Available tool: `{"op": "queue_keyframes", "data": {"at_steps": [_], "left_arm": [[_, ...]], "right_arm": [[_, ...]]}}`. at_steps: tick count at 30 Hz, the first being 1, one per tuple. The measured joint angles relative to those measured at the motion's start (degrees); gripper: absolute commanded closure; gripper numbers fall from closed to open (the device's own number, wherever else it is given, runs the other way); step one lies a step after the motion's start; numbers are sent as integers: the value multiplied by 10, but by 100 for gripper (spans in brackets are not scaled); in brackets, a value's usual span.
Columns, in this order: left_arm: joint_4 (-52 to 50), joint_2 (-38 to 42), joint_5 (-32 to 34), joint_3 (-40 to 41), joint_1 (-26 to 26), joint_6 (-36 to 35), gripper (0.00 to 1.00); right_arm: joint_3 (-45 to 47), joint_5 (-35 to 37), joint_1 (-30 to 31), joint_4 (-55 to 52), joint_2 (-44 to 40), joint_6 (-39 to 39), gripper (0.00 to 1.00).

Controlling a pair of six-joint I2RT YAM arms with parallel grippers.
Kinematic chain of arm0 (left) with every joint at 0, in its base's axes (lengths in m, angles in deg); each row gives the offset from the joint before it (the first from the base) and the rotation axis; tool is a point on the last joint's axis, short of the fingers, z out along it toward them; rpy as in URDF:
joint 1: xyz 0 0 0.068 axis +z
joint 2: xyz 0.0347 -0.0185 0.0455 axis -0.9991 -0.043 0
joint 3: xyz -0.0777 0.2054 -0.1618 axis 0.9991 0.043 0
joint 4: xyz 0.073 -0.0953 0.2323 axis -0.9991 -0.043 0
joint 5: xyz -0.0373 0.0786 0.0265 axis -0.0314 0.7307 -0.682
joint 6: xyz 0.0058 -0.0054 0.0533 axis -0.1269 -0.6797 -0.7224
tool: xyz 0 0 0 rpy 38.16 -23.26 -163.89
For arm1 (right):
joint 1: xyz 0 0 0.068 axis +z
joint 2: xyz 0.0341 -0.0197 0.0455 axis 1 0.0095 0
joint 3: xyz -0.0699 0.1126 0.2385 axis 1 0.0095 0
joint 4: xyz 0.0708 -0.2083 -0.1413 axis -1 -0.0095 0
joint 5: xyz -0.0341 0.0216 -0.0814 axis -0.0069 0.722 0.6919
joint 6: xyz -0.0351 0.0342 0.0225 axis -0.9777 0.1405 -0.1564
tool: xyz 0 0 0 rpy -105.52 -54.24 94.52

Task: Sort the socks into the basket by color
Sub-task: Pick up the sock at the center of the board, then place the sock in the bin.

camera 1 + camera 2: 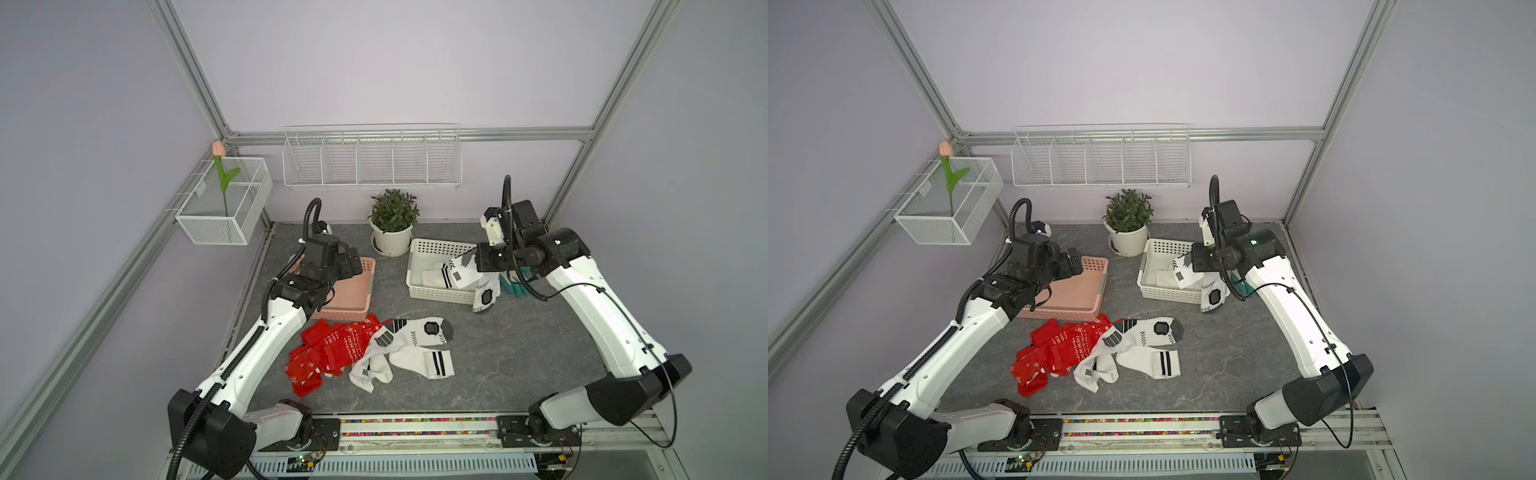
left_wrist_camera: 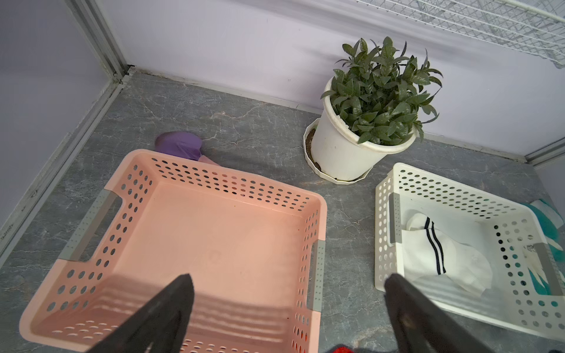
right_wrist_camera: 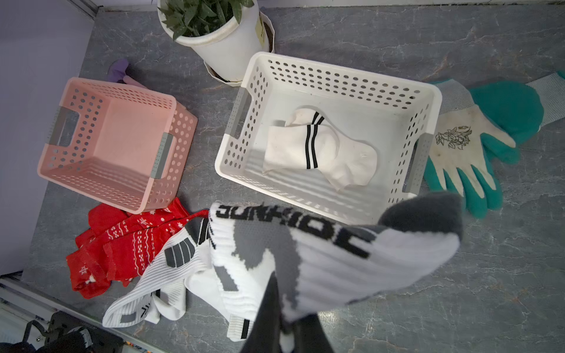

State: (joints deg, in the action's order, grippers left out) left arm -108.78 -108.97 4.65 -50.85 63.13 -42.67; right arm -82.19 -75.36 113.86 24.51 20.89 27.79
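Note:
My right gripper [image 3: 286,305] is shut on a white sock with grey and black markings [image 3: 321,253]. It holds the sock above the front right corner of the white basket [image 1: 440,293], and the sock's end hangs outside the wall [image 1: 484,295]. Two white socks with two black stripes [image 3: 318,149] each lie inside that basket. Over the pink basket [image 1: 349,311], which has nothing in it [image 2: 214,238], my left gripper [image 2: 287,278] stands open and holds nothing. On the table in front lie a heap of red patterned socks [image 1: 328,353] and several white socks [image 1: 411,349].
A potted plant [image 1: 392,224] stands at the back between the baskets. Teal-and-white gloves [image 3: 477,143] lie right of the white basket. A purple item [image 2: 180,145] lies behind the pink basket. A wire shelf [image 1: 370,158] and a mesh box with a tulip [image 1: 224,208] hang on the walls.

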Motion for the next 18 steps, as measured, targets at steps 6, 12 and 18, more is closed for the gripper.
{"op": "queue_keyframes", "data": {"at_steps": [6, 12, 18], "left_arm": [[0, 0, 0, 0, 0, 0, 1], [0, 0, 0, 0, 0, 0, 1], [0, 0, 0, 0, 0, 0, 1]], "right_arm": [[-46, -1, -14, -5, 35, -14, 92], [-75, -7, -16, -5, 70, -24, 92], [-110, -16, -20, -5, 106, -30, 92]]}}
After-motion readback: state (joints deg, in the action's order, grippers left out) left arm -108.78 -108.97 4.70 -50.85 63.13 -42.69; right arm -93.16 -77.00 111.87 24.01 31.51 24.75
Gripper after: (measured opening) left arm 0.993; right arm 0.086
